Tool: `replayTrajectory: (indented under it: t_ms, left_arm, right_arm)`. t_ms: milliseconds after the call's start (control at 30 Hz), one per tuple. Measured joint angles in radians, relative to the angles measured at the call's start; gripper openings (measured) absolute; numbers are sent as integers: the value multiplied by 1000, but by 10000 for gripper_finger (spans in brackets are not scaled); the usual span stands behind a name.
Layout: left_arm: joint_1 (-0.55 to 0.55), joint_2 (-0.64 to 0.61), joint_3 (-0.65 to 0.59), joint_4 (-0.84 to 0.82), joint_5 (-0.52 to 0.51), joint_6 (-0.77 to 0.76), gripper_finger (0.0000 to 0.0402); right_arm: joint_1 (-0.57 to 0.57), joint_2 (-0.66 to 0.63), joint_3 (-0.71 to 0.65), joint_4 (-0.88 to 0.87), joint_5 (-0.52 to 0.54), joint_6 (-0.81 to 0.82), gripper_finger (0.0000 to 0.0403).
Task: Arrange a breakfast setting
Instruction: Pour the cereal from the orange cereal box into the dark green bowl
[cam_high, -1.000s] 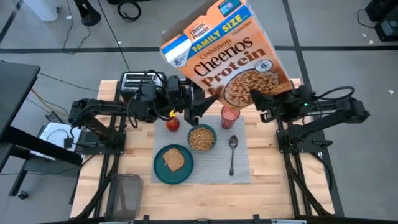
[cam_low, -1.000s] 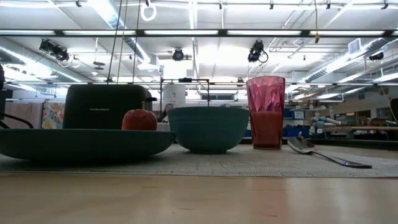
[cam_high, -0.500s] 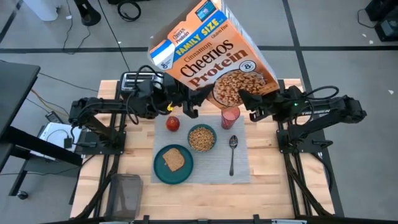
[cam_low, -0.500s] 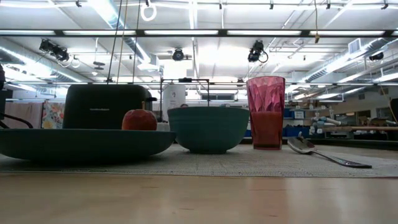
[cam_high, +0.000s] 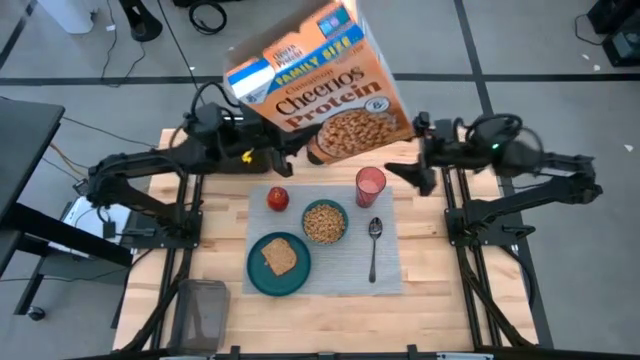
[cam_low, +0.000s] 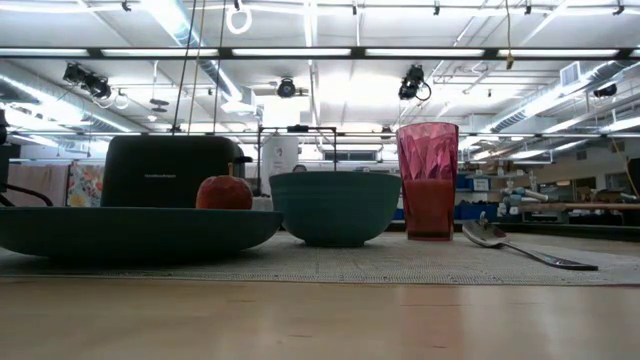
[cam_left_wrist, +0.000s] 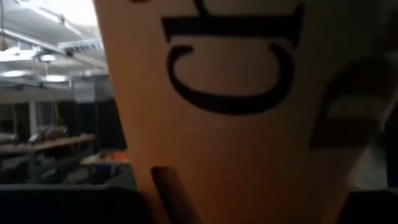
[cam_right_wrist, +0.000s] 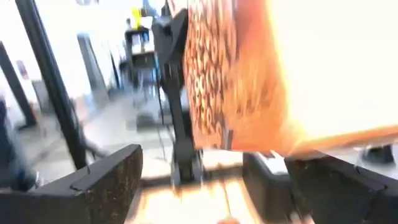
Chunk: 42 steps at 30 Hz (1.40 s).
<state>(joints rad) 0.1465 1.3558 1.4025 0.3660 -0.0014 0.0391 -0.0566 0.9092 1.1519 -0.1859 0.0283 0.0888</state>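
Note:
The orange-yellow Cheerios box (cam_high: 315, 85) hangs tilted high over the table's far side, with my left gripper (cam_high: 291, 152) shut on its lower end. My right gripper (cam_high: 398, 176) stands open just right of the box, above the pink cup (cam_high: 370, 184), and touches nothing. On the grey placemat (cam_high: 390, 275) are the teal plate (cam_high: 256, 276) with the toast (cam_high: 279, 257), the teal bowl (cam_high: 324, 222) filled with cereal, the spoon (cam_high: 374, 245) and the red apple (cam_high: 277, 198). My left gripper holds the box by its lower end, near a bottom corner (cam_high: 311, 150). The fingers come from the table's left. The box is lifted clear of everything and leans, its top toward the far left. Its face (cam_left_wrist: 249, 124) fills the wrist view, so the fingertips are hidden there.
The black toaster (cam_low: 170, 170) stands at the far left of the table, behind the apple. A dark see-through container (cam_high: 201, 310) sits at the near left corner. Bare wood lies to the right of the placemat.
My right gripper has opened, let go of the box, tipped up to level and sunk a little lower. My left gripper has shut on the box's lower end and carried it toward the far left and a little upward; the box has turned with it.

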Motion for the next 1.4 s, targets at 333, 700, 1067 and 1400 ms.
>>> replayTrajectory:
  t_ms: [333, 700, 1067, 1400]
  left_arm:
    - [-78, -23, 6, -152, -5, 94, 189]
    - [-106, -49, -7, -138, -15, 80, 188]
    - [-147, -28, -3, -293, -15, 15, 188]
    - [-159, 80, -4, -327, -23, -1, 188]
  right_arm:
    - [1, 9, 206, -215, 9, -68, 390]
    - [0, -41, 223, -432, 43, -18, 397]
    - [1, -141, 225, -293, 95, -5, 399]
    - [5, -6, 222, -220, -25, 24, 399]
